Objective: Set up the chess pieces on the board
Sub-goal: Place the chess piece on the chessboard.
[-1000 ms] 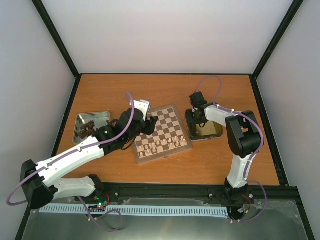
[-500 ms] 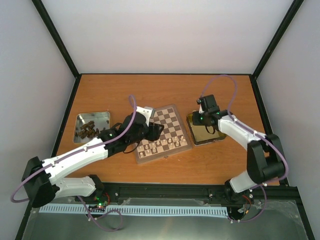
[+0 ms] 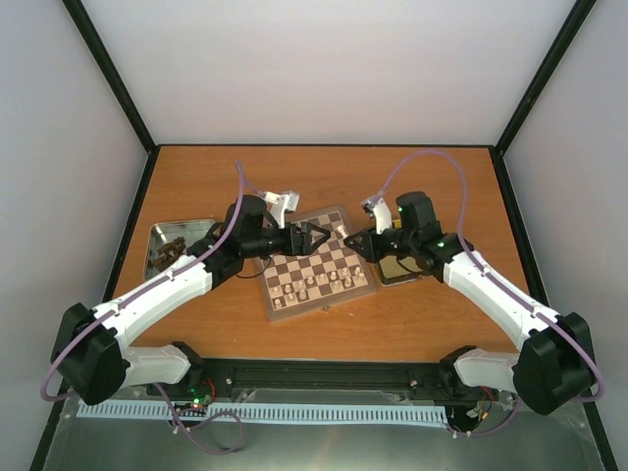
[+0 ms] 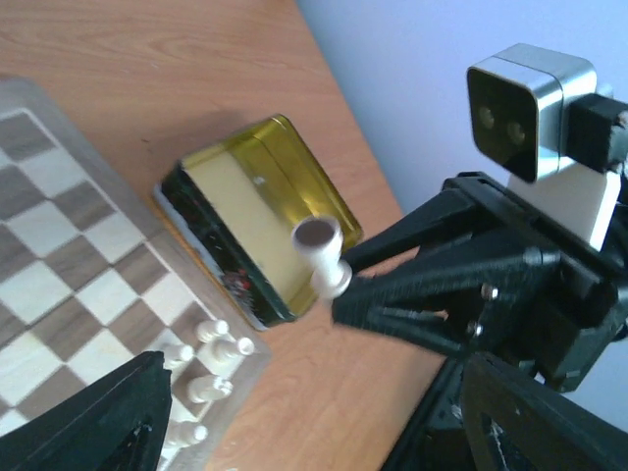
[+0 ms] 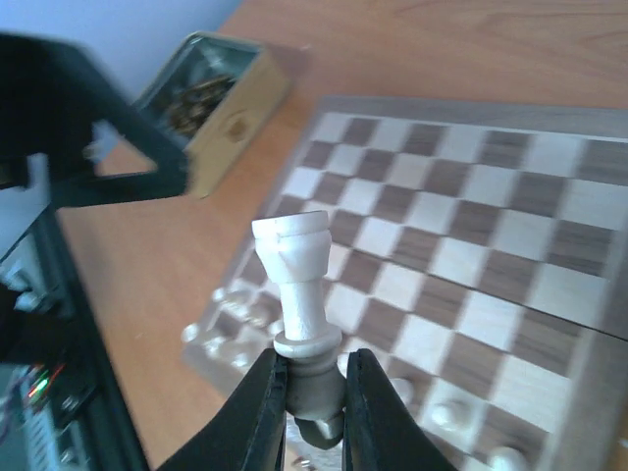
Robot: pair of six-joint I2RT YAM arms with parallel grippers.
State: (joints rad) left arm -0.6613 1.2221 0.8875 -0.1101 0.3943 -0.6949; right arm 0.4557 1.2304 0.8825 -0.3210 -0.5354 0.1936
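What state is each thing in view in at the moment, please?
left gripper, open and empty, over the board.
right gripper, shut on the cream piece's head.
cream piece, held in the air over the board.
board, partly set: cream pieces on its near rows only.
silver tray, holding loose dark brown pieces.
gold tin, beside the board; contents unclear.

Pale grey walls (image 3: 334, 69) (black-framed corners) enclose an orange-brown wooden table (image 3: 324, 172), evenly lit.

Matt wooden board (image 3: 334, 261), glossy gold metal tin (image 4: 240, 206), smooth cream chess piece (image 5: 297, 275)
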